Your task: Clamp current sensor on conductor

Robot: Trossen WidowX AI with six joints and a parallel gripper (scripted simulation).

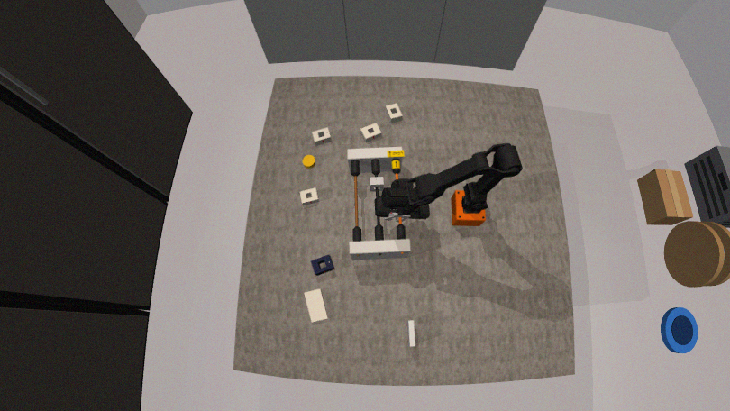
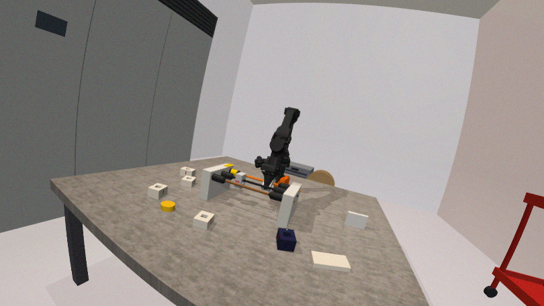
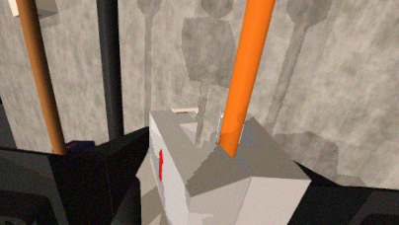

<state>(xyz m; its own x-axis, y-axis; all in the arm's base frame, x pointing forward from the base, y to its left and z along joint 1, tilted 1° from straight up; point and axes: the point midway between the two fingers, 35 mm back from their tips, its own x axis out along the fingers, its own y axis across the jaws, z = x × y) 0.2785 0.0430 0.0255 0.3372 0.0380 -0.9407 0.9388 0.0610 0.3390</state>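
Note:
A pale grey split-core sensor (image 3: pixel 222 183) sits round the bright orange conductor (image 3: pixel 247 74) (image 1: pixel 399 220), which runs up out of its top. A red arrow (image 3: pixel 160 165) on its left face points along the conductor, upward in the wrist view. My gripper (image 3: pixel 201 138) (image 1: pixel 396 212) (image 2: pixel 269 181) is shut on the sensor, with one black finger on each side. In the overhead view the arm hides the sensor. The yellow LOAD marker (image 1: pixel 396 152) sits on the far white end block (image 1: pixel 365 152) of the rack, at this conductor's end.
The rack also holds a dark conductor (image 3: pixel 110 69) carrying another white sensor (image 1: pixel 376 181), and a brown-orange conductor (image 3: pixel 39 74). Several white square blocks (image 1: pixel 320 134), a yellow disc (image 1: pixel 307 160), a navy block (image 1: pixel 320 262) and white plates (image 1: pixel 314 305) lie around. The orange arm base (image 1: pixel 467 212) stands to the right.

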